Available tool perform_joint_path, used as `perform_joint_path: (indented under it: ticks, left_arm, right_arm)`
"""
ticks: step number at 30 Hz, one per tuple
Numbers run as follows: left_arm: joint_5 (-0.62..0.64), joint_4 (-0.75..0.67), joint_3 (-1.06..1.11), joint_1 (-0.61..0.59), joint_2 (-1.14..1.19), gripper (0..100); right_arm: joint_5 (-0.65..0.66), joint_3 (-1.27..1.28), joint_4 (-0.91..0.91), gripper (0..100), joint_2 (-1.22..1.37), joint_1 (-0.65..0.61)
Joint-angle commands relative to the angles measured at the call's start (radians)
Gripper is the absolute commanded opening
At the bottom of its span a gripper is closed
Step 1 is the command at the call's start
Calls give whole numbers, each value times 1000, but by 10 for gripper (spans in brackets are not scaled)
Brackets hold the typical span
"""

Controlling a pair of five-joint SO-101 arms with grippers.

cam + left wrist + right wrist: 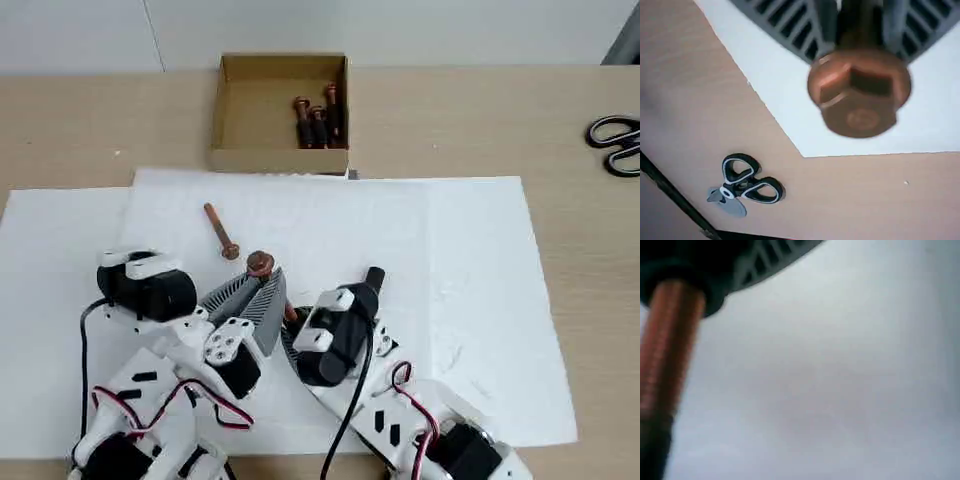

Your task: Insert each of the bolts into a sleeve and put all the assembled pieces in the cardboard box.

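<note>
Low at the near edge of the bench (100, 120), both arms fold forward over a white sheet (470, 300), their wrists close together. The left arm (150, 290) angles inward. Its left pincer (262, 282) is closed narrow on a bolt (859, 92), the ribbed grey fingers (240, 295) clamping the shank just under the head. That head is copper-coloured and hexagonal, with a round flange. The right arm (340, 330) leans toward it. The right pincer (290, 325) sits by the bolt's threaded shank, and I cannot tell its state. A loose bolt (220, 232) lies flat on the sheet, just beyond. The open-topped cardboard box (230, 110) stands further back, with assembled pieces (318, 122) in dark sleeves against one wall. Scissors (615, 145) lie well apart.
</note>
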Motion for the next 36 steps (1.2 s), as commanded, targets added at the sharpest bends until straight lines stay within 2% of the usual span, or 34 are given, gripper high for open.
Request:
perform_joint_path:
  ticks: [1, 8, 14, 18, 23, 29, 36]
  left_arm:
    - [-5, -31, -8, -8, -2, 6]
    - [-3, -18, 12, -5, 2, 6]
    - [-12, 98, 28, 101, -2, 6]
    - [-75, 126, 30, 106, 2, 6]
    - [-92, 137, 25, 101, 2, 13]
    - [-94, 152, 22, 100, 3, 188]
    - [-114, 218, -64, 98, 3, 191]
  right_arm:
    - [8, -52, -4, 4, -12, -2]
    - [8, -55, -12, 4, -12, -2]
    - [11, -60, -16, 4, -13, -2]
    - [12, -72, -59, 4, -7, -1]
    - [12, -72, -53, 4, -7, -1]
    - [12, -66, -53, 4, -7, 27]
    - [12, -64, -53, 4, -7, 47]
